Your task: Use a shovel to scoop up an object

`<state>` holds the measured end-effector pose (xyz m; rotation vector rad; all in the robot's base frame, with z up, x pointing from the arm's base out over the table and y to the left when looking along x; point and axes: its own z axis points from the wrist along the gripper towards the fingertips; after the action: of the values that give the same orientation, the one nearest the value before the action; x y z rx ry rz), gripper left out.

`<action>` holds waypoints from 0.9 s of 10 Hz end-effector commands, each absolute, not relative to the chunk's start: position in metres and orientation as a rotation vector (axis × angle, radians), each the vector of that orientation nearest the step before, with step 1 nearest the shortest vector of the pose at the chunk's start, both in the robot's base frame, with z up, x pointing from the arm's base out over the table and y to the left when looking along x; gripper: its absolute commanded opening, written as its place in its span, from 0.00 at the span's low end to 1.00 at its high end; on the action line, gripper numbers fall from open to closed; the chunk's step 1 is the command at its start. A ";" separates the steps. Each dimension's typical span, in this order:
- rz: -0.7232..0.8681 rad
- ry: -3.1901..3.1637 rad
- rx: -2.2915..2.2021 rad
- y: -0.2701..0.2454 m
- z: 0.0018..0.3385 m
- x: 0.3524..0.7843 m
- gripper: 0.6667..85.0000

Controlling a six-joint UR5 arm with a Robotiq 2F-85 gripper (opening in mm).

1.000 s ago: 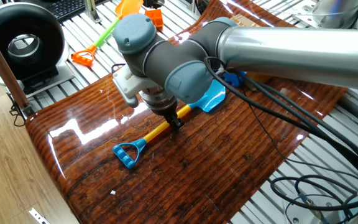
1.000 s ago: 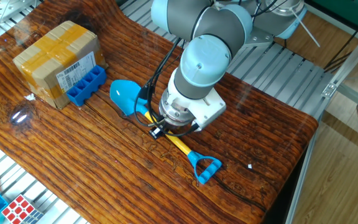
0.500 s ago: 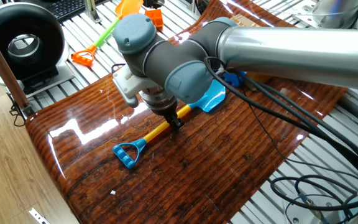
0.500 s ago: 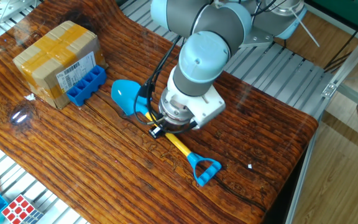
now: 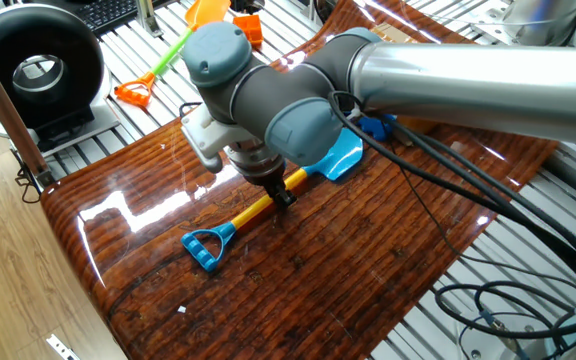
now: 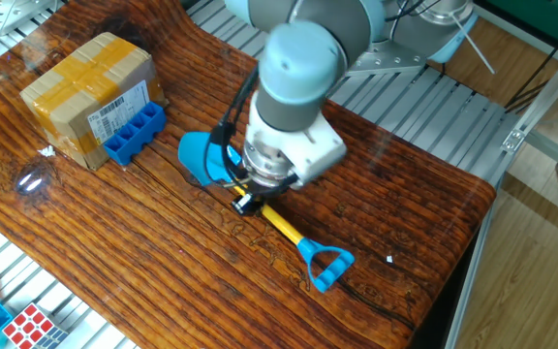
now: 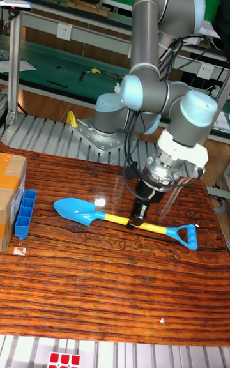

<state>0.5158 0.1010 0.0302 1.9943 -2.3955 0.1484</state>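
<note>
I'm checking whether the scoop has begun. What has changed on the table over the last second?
In the other fixed view the gripper, closed on the shovel at its yellow shaft, has shifted along with the arm. The shovel moved with it: the blade tip crept slightly away from the blue block, and the handle end has swung a little. The block and the cardboard box stayed where they were; the blade has not reached the block.

glossy wood table (image 6: 114,242), plastic shovel (image 7: 86,214), cardboard box (image 6: 80,92)
</note>
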 end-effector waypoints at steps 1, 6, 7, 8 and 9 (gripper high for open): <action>0.048 -2.420 2.067 0.101 0.055 0.527 0.00; -0.096 -2.455 2.124 0.084 0.089 0.533 0.00; -0.138 -2.479 2.136 0.089 0.095 0.533 0.00; -0.183 -2.501 2.143 0.096 0.098 0.533 0.00; -0.206 -2.513 2.140 0.099 0.101 0.532 0.00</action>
<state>0.5304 0.0898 0.0858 2.1244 -2.4562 -0.1041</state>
